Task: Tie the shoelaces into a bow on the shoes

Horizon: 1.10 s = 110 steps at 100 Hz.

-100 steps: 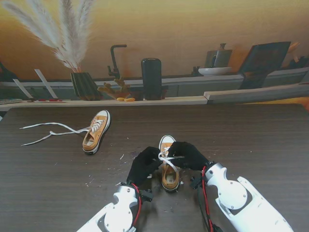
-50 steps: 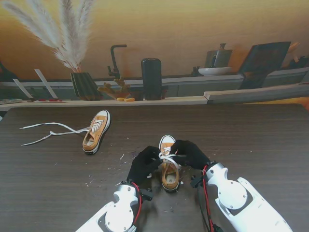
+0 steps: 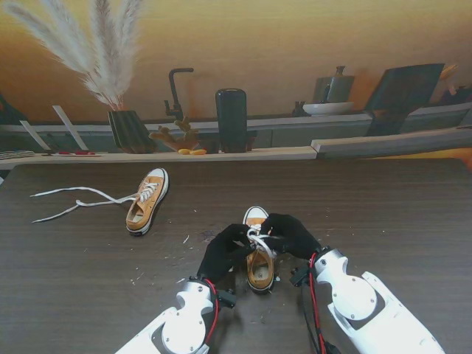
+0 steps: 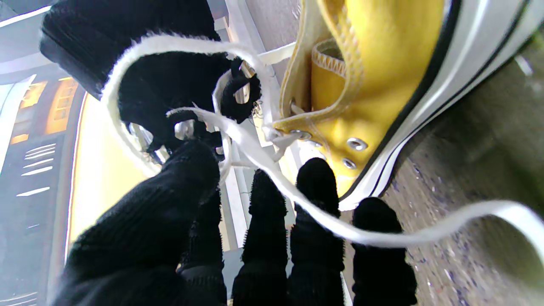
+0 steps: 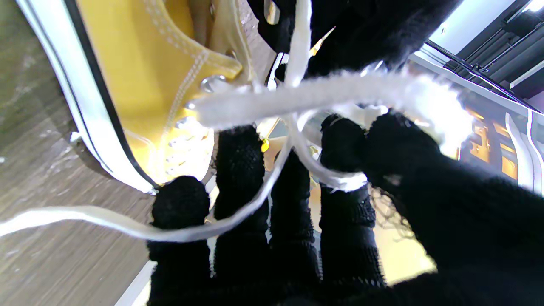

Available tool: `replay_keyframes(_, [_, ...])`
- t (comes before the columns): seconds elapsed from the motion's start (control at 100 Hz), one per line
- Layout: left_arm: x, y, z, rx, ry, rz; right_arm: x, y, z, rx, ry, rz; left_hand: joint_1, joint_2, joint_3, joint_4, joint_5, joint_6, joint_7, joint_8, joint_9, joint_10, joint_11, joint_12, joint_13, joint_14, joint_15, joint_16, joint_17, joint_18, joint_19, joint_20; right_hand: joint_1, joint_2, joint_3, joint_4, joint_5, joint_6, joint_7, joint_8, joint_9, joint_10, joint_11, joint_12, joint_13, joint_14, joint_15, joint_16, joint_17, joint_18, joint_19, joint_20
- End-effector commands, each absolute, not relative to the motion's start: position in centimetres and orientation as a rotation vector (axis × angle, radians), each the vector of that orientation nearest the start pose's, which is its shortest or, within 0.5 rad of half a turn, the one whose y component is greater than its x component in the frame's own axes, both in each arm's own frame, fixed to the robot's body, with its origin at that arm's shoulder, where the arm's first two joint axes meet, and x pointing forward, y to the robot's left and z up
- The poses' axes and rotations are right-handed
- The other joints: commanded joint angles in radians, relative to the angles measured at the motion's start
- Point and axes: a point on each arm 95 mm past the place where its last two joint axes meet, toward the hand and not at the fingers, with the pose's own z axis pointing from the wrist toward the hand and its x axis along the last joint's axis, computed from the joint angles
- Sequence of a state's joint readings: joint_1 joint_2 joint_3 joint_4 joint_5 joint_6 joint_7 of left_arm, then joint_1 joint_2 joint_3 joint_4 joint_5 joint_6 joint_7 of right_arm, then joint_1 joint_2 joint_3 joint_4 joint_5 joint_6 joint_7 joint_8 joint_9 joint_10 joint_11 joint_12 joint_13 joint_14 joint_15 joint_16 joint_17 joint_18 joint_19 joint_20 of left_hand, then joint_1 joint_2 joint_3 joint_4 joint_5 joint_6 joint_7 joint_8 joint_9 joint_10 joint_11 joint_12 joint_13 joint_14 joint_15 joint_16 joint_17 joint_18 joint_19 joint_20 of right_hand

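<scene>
Plainly unbranded, the yellow shoe [image 3: 259,267] has its white lace [image 3: 256,239] pinched by left hand [image 3: 225,251] and right hand [image 3: 289,234].

White arms [image 3: 354,299] with red cables [image 3: 313,295], black knit-gloved hands [image 3: 221,252].

Yellow shoe [image 3: 259,265] upright, laces [image 3: 257,240] seemingly looped.
</scene>
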State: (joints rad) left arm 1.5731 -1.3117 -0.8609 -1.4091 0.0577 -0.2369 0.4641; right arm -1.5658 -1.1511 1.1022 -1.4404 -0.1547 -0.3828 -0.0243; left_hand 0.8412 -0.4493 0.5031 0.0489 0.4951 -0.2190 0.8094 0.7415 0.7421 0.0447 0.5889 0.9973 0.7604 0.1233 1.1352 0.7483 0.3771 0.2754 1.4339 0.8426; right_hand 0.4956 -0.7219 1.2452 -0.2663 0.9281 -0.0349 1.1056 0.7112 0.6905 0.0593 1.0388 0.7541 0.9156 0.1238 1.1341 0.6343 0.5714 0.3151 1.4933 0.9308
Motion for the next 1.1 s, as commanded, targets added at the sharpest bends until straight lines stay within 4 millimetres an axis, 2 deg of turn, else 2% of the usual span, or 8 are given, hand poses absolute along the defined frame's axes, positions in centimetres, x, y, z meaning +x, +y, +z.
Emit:
replay_keyframes(0.0, [33.7,-14.5,-39.4,-2.131,0.597,-2.263,37.3,4.5,-37.2,-1.843,-1.126,-2.228,0.034,-0.002,-0.041,-0.024,0.026,-0.038,0.019,-0.02,0.016,-0.024,0.01,0.006,-0.004,-0.028,-0.004,0.036,0.01,-0.023,0.006,0.009,0.041,0.014,-0.027,0.012,-0.019,-0.04,0.013,0.009,0.0,-0.001,-0.007,-0.009,0.008,-0.003,-0.001,0.009,0.005,-0.007,0.001,0.014])
replay_keyframes(0.25, [33.8,-15.1,-39.5,-2.148,0.601,-2.256,37.2,4.6,-37.1,-1.834,-1.127,-2.23,0.073,0.043,-0.106,-0.04,0.095,-0.028,0.053,-0.038,0.054,-0.022,-0.005,0.033,0.014,-0.023,0.004,0.033,0.027,-0.016,0.016,0.003,0.042,0.013,-0.028,0.013,-0.015,-0.042,0.011,0.007,0.003,-0.003,-0.009,-0.008,0.009,-0.002,-0.002,0.008,0.006,-0.006,0.001,0.014])
replay_keyframes(0.4, [33.8,-15.4,-39.4,-2.155,0.597,-2.246,37.1,4.6,-37.0,-1.826,-1.129,-2.23,0.091,0.063,-0.175,-0.049,0.09,-0.019,0.058,-0.062,0.048,-0.018,0.021,0.014,0.02,-0.021,0.009,0.028,0.033,-0.013,0.021,-0.004,0.044,0.013,-0.028,0.013,-0.014,-0.043,0.01,0.006,0.004,-0.002,-0.01,-0.007,0.009,-0.003,-0.002,0.008,0.006,-0.006,0.001,0.014])
replay_keyframes(0.56, [33.9,-15.4,-39.4,-2.159,0.61,-2.228,37.1,4.6,-37.0,-1.82,-1.128,-2.231,0.132,0.082,-0.2,-0.038,0.157,0.03,-0.013,-0.178,0.073,-0.012,0.031,0.0,0.031,-0.012,0.014,0.024,0.04,-0.002,0.024,-0.009,0.045,0.014,-0.029,0.013,-0.012,-0.041,0.009,0.006,0.008,-0.004,-0.011,-0.006,0.01,-0.003,-0.002,0.008,0.006,-0.006,0.001,0.014])
replay_keyframes(0.66, [33.9,-15.3,-39.4,-2.157,0.619,-2.223,37.1,4.6,-36.9,-1.817,-1.127,-2.233,0.153,0.096,-0.198,-0.036,0.189,0.05,-0.006,-0.194,0.096,-0.005,0.024,0.01,0.038,-0.009,0.017,0.023,0.046,0.002,0.027,-0.011,0.045,0.014,-0.028,0.013,-0.01,-0.043,0.008,0.006,0.008,-0.004,-0.012,-0.006,0.01,-0.002,-0.002,0.008,0.006,-0.006,0.001,0.014])
replay_keyframes(0.77, [34.0,-15.2,-39.4,-2.158,0.636,-2.228,37.1,4.6,-36.8,-1.814,-1.125,-2.236,0.16,0.116,-0.17,-0.03,0.122,0.057,0.107,-0.056,0.081,0.004,0.03,0.06,0.029,-0.014,0.019,0.022,0.041,0.001,0.026,-0.014,0.046,0.016,-0.028,0.012,-0.009,-0.043,0.008,0.007,0.008,-0.004,-0.013,-0.005,0.01,-0.003,-0.003,0.008,0.006,-0.006,0.001,0.014])
replay_keyframes(0.9, [34.0,-14.9,-39.3,-2.178,0.642,-2.245,37.0,4.6,-36.8,-1.816,-1.124,-2.236,0.067,0.112,0.012,-0.036,-0.002,0.084,0.242,0.154,0.012,0.011,0.083,0.131,-0.001,-0.018,0.027,0.032,0.018,-0.004,0.017,0.0,0.046,0.016,-0.029,0.012,-0.01,-0.042,0.007,0.007,0.008,-0.004,-0.014,-0.005,0.009,-0.003,-0.003,0.009,0.006,-0.006,0.001,0.014])
replay_keyframes(1.09, [33.9,-14.4,-39.4,-2.189,0.711,-2.251,37.0,4.5,-37.0,-1.828,-1.121,-2.233,-0.017,0.14,0.098,0.043,-0.07,0.09,0.354,0.294,-0.037,-0.006,0.101,0.151,-0.026,-0.037,0.017,0.038,0.002,-0.023,0.007,0.017,0.046,0.019,-0.028,0.012,-0.01,-0.039,0.007,0.01,0.007,-0.003,-0.014,-0.004,0.008,-0.002,-0.004,0.008,0.005,-0.007,0.0,0.014])
